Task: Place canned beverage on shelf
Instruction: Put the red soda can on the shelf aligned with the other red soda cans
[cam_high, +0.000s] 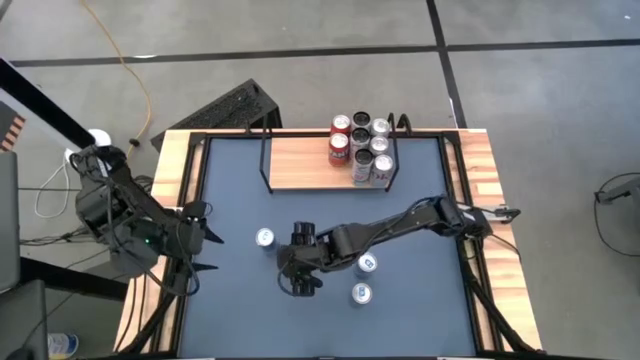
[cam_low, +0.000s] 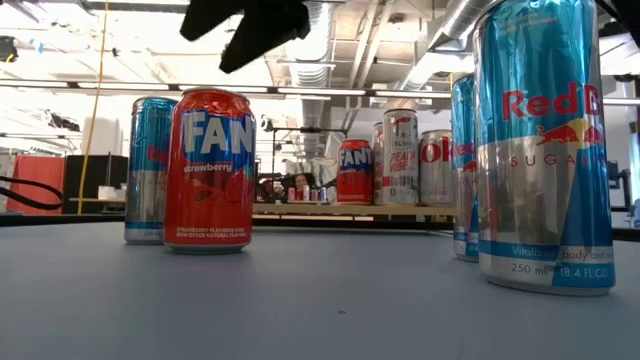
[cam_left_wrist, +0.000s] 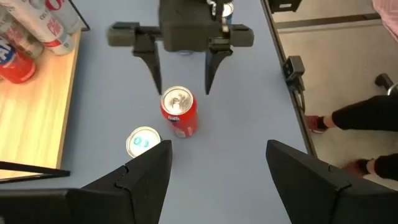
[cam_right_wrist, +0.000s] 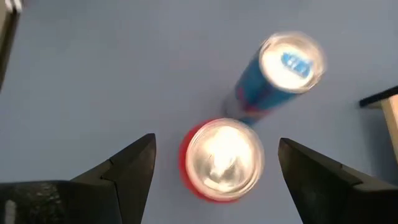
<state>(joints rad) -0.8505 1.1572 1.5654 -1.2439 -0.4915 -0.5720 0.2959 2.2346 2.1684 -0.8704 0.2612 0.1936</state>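
Your dark grey table (cam_high: 230, 200) carries the light-wood shelf (cam_high: 300, 165) with its thin black wire frame, already crowded at one end. The right end effector (cam_right_wrist: 211, 174) hangs spread just above the red strawberry can (cam_right_wrist: 219, 158), mid-table beside a slim blue can (cam_right_wrist: 283, 68). I'd guess thin, slick, dentable aluminium, so pinch its mid-wall gently. The left end effector (cam_left_wrist: 214, 180) waits spread near the table's left edge.

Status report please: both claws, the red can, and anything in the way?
Right claw open above red can. Left claw open, waiting at table's left edge. Blue can close beside the red one.
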